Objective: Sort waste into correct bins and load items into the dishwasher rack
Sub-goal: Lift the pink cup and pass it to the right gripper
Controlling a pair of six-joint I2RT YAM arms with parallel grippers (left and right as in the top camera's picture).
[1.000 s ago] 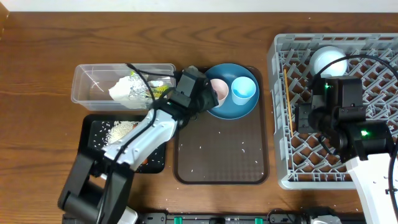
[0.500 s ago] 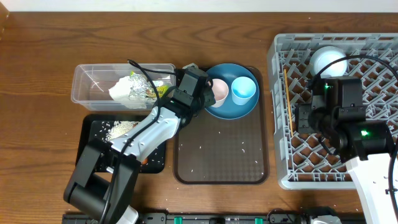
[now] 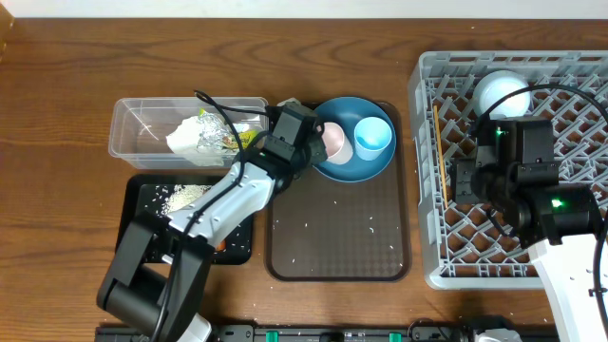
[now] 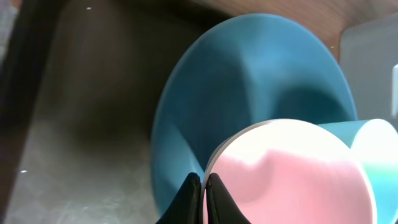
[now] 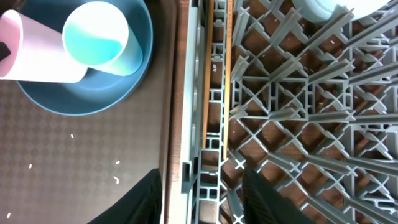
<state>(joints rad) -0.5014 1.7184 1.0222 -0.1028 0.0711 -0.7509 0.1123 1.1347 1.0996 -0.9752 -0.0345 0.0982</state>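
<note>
Grey lattice marks the dishwasher rack (image 3: 570, 76), just to the right of the blue plate (image 3: 366, 169), with a white bowl (image 3: 501, 92) and wooden chopsticks (image 3: 438, 142) already in it. Under the plate lies the brown serving tray (image 3: 337, 242), dotted with rice grains (image 3: 370, 220). Left of the plate, the clear box (image 3: 142, 133) holds crumpled paper (image 3: 190, 141). On the plate itself the light blue cup (image 3: 372, 137) stands upright, and the pinkish-white cup (image 3: 334, 141) is tipped over close against it. That closeness looks like the danger: a lift on so thin a grip could let the tilted cup pivot or slip, knocking its neighbour over or dragging the plate. The left gripper (image 4: 203, 183) reaches in from the plate's left, fingers pressed almost together, pinching the pink cup's wall at the rim. The right gripper (image 5: 202, 199) hangs over the rack edge nearest the plate, fingers partly open, holding nothing.
</note>
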